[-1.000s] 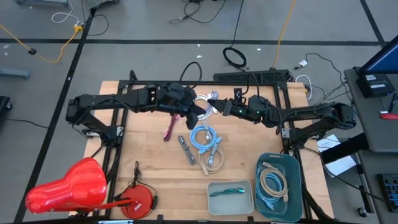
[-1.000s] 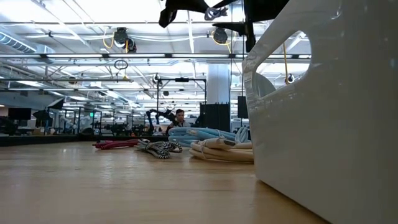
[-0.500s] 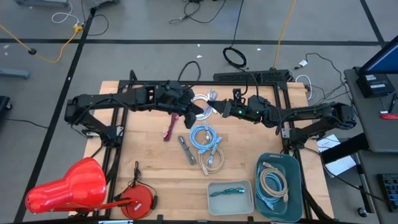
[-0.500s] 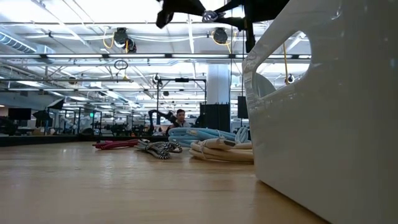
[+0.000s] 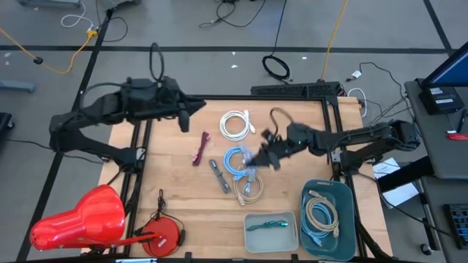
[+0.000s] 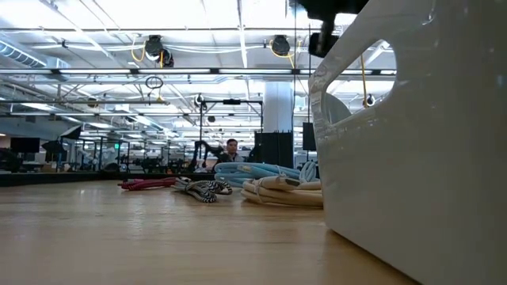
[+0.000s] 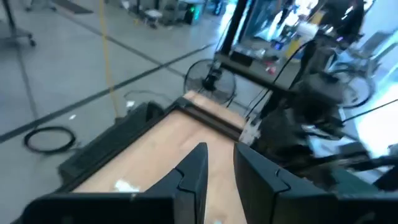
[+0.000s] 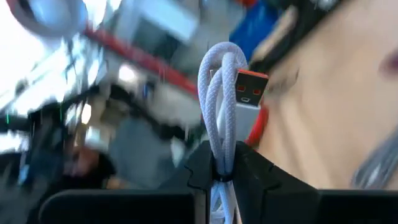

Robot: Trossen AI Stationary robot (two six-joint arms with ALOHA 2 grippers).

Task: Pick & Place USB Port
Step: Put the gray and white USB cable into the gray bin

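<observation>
My right gripper [image 5: 257, 155] hovers above the blue cable coil [image 5: 240, 159] and is shut on a short white braided USB cable [image 8: 222, 81], whose plug [image 8: 249, 93] has an orange-red insert. In the low view only a dark part of this arm [image 6: 329, 12] shows at the top. My left gripper [image 5: 189, 111] has been drawn back over the table's far left part; it is open [image 7: 219, 155] and empty. A white cable coil [image 5: 235, 124] lies flat on the table between the arms. My right gripper pinches the white braided cable between its two fingers at a doubled-over bundle [image 8: 221, 134], just below the loop. The loop [image 8: 217, 56] and the USB plug stick out beyond the fingertips. The cable is lifted clear of the table.
On the table lie a beige coil [image 5: 251, 188], a black-and-white braided cable [image 5: 219, 175] and a maroon cable [image 5: 199, 148]. A teal bin with cables [image 5: 344, 191], a grey tray [image 5: 292, 237] and red objects [image 5: 80, 219] stand along the near edge. A white bin wall [image 6: 412, 142] fills the low view's right.
The two grippers were together above the white coil. My left arm has swung away toward the table's far left corner. My right gripper has moved toward the near edge and down over the blue coil, carrying the white cable with it.
</observation>
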